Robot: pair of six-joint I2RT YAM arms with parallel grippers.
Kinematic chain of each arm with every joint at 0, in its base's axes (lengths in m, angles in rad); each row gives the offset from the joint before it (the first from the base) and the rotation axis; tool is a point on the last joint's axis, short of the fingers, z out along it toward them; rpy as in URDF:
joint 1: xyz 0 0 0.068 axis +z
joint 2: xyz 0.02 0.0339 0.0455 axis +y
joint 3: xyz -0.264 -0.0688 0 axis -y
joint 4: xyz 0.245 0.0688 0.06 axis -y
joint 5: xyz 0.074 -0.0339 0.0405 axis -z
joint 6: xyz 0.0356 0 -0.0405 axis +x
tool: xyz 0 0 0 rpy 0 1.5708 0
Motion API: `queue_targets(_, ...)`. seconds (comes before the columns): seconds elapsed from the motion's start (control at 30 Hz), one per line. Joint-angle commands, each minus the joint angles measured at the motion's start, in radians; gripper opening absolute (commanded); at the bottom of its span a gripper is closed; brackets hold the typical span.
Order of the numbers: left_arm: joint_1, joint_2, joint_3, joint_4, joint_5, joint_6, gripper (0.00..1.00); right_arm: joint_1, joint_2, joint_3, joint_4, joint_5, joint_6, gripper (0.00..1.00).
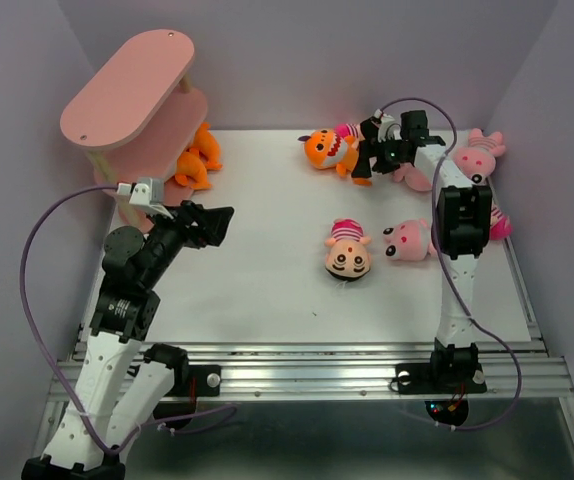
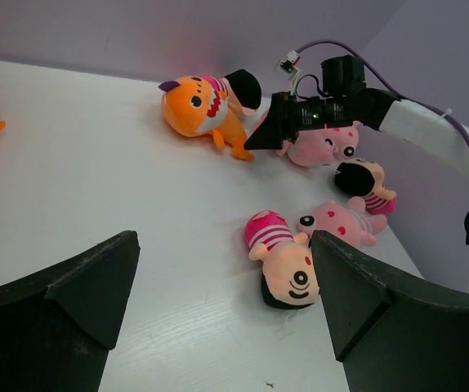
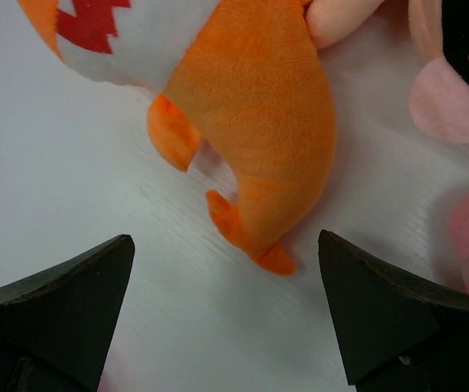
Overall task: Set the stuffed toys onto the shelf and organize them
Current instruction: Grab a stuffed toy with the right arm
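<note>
Orange shark (image 2: pixel 194 106) beside doll (image 2: pixel 238 86) and pink animal (image 2: pixel 320 149)

No text, label, brand or number could be read anywhere (not in any of the three views). The toys bore only stitched faces and stripes.

White table (image 1: pixel 267 300) bears pink shelf (image 1: pixel 132 85) far left, perhaps two orange toys (image 1: pixel 197 160) beside it, stuffed toys (image 1: pixel 348 255) scattered right
</note>
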Motion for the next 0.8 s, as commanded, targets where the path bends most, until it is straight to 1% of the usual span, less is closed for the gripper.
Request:
queue_targets(0.0,0.001,0.001,-0.027,0.062,0.036,-0.026,0.97,0.022,0.005,0.047,0.146,0.156,0.053,0.99)
queue_targets(0.07,0.002,-0.002,-0.033,0.07,0.04,-0.031,0.97,0.022,0.016,0.048,0.17,0.182,0.055,0.99)
queue_targets(0.17,0.001,0.001,-0.039,0.07,0.043,-0.034,0.97,0.031,0.054,0.07,0.2,0.163,0.059,0.97)
queue_targets(0.3,0.001,0.018,-0.039,0.071,0.059,-0.051,0.97,0.04,0.097,0.091,0.204,0.155,0.062,0.87)
queue_targets(0.33,0.001,0.021,-0.041,0.076,0.071,-0.054,0.97,0.04,0.111,0.097,0.206,0.147,0.067,0.78)
queue_targets(0.37,0.001,0.023,-0.044,0.078,0.077,-0.058,0.97,0.04,0.116,0.097,0.204,0.14,0.069,0.72)
queue_targets(0.4,0.001,0.026,-0.052,0.082,0.086,-0.074,0.97,0.04,0.119,0.099,0.204,0.132,0.069,0.58)
queue_targets(0.47,0.001,0.03,-0.064,0.097,0.094,-0.095,0.97,0.04,0.12,0.091,0.206,0.126,0.067,0.45)
queue_targets(0.5,0.001,0.035,-0.078,0.105,0.106,-0.118,0.97,0.04,0.119,0.085,0.209,0.109,0.062,0.34)
queue_targets(0.6,0.002,0.044,-0.104,0.16,0.14,-0.152,0.97,0.04,0.074,0.016,0.242,0.072,0.055,0.2)
queue_targets(0.63,0.001,0.056,-0.127,0.206,0.178,-0.176,0.97,0.04,0.053,-0.017,0.262,0.042,0.059,0.12)
queue_targets(0.67,0.001,0.064,-0.139,0.225,0.195,-0.189,0.97,0.04,0.0,-0.1,0.314,0.028,0.064,0.09)
queue_targets(0.7,-0.001,0.082,-0.162,0.243,0.227,-0.204,0.97,0.04,-0.028,-0.146,0.344,0.012,0.07,0.04)
queue_targets(0.77,-0.002,0.105,-0.183,0.283,0.25,-0.245,0.97,0.04,-0.09,-0.238,0.399,-0.031,0.088,0.03)
